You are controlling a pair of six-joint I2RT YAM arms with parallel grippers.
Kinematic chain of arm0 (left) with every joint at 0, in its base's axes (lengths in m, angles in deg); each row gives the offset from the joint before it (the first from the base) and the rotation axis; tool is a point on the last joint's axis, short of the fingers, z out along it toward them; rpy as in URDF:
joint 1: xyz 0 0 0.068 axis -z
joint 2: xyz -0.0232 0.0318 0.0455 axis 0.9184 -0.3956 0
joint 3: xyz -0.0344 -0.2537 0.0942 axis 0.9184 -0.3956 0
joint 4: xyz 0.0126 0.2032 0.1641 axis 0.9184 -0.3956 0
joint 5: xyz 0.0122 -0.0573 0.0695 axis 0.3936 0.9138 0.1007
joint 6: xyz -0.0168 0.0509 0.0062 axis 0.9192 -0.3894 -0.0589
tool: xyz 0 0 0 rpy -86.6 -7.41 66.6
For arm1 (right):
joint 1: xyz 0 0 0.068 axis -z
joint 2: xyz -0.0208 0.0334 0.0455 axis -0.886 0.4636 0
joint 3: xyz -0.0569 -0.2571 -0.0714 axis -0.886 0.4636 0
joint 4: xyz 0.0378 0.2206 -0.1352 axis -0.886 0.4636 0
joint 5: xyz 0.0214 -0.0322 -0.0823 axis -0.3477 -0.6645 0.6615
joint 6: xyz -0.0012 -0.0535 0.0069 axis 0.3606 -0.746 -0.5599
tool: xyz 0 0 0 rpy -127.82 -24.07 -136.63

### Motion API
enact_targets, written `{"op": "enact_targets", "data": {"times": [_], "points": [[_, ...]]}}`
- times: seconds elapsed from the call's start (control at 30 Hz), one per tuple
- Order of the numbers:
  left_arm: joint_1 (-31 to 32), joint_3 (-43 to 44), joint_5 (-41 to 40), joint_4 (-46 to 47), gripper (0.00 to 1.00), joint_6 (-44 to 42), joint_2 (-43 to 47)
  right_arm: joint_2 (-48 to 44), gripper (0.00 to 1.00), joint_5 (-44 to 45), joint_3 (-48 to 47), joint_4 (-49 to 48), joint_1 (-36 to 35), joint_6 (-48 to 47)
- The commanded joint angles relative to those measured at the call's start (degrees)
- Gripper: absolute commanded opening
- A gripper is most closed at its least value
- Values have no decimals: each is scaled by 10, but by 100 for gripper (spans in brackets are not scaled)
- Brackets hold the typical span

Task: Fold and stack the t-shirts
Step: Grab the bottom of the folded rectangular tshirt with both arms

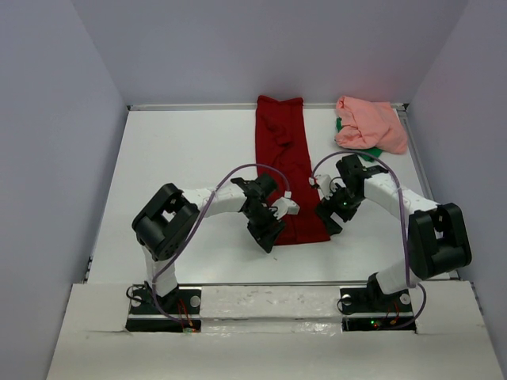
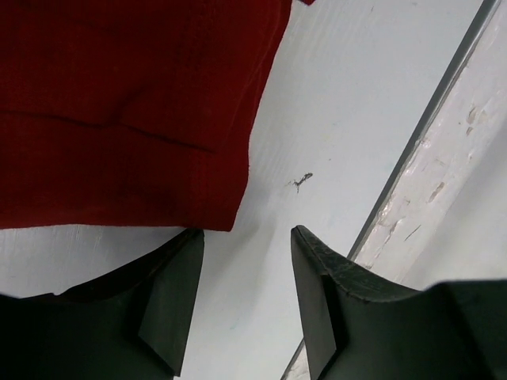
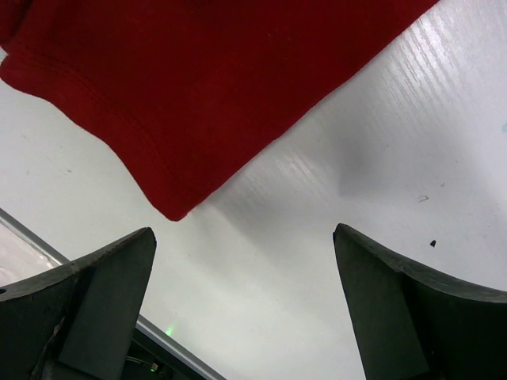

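Closest in, the left gripper (image 2: 245,257) is seen with its jaws parted a moderate way and nothing caught between them. Only bare white table (image 2: 341,111) shows in the gap. It's held low over the near left corner of the dark red t-shirt (image 2: 119,103), and the hem is found just past the fingertips, not touched by either one.

The right gripper (image 3: 244,253) is spread a lot wider, and nothing is gripped there either. The near right corner of the same shirt is seen just beyond its jaws, apart from both.

From the top view, the two grippers are placed on either side of the shirt's near end, left one at the left corner, right one at the right. The red shirt is laid out flat as a long narrow strip, running from between the grippers straight out to the far edge of the table, with some wrinkles bunched in its far half.

Furthest back, in the far right corner, the salmon pink t-shirt (image 1: 371,123) is piled in a loose heap, well apart from both grippers, and a bit of green fabric (image 1: 375,150) is seen poking out from under it
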Motion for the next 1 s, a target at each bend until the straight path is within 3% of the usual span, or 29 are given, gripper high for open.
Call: {"op": "enact_targets", "data": {"times": [0.0, 0.27, 0.57, 0.83, 0.97], "points": [[0, 20, -1, 0, 63, -1, -4, -17, 100, -18, -17, 16, 3, -8], [0, 31, -3, 1, 65, 2, -11, -16, 100, -25, -16, 19, 3, -8], [11, 47, -4, -3, 60, -1, -26, -14, 99, -28, -18, 22, 3, -7], [14, 39, -17, 0, 33, 1, -21, -15, 99, -30, -16, 25, 3, -9], [14, 38, -17, -1, 25, 0, -19, -20, 99, -29, -16, 31, 3, -11]]}}
